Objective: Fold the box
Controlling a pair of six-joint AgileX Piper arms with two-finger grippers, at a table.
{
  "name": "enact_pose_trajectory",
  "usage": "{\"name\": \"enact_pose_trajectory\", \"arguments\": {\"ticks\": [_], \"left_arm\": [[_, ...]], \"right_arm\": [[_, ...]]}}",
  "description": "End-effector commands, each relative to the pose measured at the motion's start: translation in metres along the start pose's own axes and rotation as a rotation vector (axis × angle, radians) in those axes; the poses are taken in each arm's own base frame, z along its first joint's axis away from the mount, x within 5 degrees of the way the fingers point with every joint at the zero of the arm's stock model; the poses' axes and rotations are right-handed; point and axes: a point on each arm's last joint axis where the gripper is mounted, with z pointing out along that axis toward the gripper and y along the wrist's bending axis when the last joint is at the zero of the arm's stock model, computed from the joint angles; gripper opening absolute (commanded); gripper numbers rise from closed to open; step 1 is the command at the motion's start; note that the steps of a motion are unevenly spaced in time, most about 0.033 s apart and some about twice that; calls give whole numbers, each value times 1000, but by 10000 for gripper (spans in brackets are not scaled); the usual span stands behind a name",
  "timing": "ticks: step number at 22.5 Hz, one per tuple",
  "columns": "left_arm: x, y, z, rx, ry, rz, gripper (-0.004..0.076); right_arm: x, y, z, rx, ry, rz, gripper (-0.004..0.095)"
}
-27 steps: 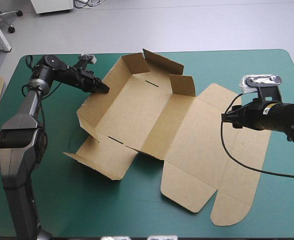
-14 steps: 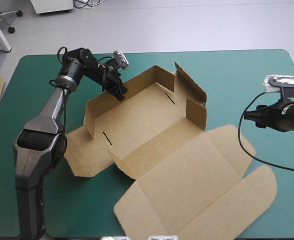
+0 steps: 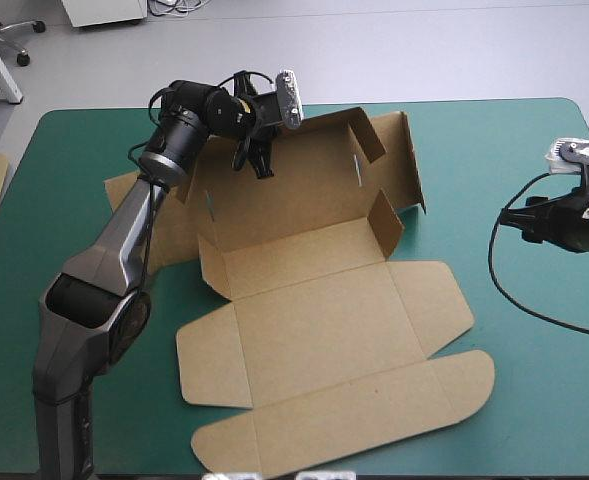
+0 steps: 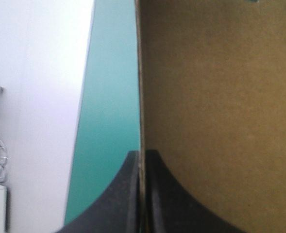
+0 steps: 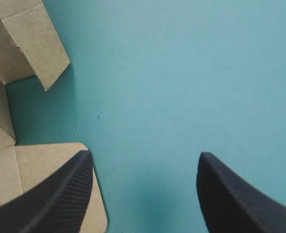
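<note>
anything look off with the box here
No damage shows. The box lies askew on the table, its far wall pinched in the left tool, lid flat toward the near edge. The right tool hangs open beside it.

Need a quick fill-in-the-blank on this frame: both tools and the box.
1. The left tool is ___ on a raised wall of the box.
2. The right tool is ___, over the bare teal-green cover.
3. The box's lid lies ___ on the table.
Missing words: shut; open; flat.
</note>
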Motion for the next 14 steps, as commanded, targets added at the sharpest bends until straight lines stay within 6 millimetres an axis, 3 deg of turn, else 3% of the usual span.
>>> {"name": "enact_pose_trajectory", "arguments": {"ticks": [1,6,14], "left_arm": [[-33,17,-69,-214,-106,75,-15],[-51,-22,-77,-187,-52,126,-15],[-46,-72,-89,-361,-32,3,-14]], "right_arm": [[-13,-1,-13,4,-115,-8,575],[-15,-2,-14,14,-139,-14,575],[-13,-1,-13,6,-120,-9,575]]}}
